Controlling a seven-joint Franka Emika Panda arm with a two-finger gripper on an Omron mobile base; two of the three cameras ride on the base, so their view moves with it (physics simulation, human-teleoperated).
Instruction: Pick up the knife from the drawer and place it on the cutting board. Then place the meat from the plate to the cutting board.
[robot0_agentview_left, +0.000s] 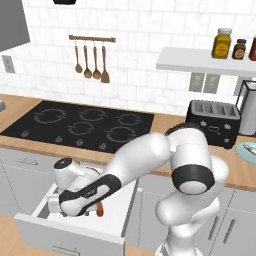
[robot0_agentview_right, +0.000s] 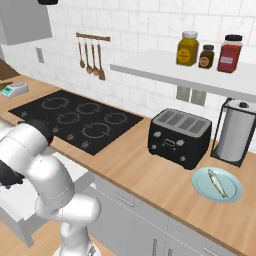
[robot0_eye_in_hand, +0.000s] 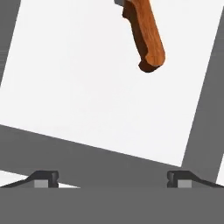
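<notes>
Knife (robot0_eye_in_hand: 146, 35) lies on the white floor of the open drawer (robot0_eye_in_hand: 87, 87), at the hand view's upper centre, handle end nearest. I note my claw (robot0_eye_in_hand: 113, 179) spread wide, empty, well short; long axis runs nearly straight away from the tips.

light: bright, even, flat render
shadows: soft, faint under my arm (robot0_agentview_left: 135, 165)
glare: none
focus: sharp overall, slightly pixelated edges

White arm bent low and forward, pincer (robot0_eye_in_hand: 112, 179) wide open, empty.
</notes>
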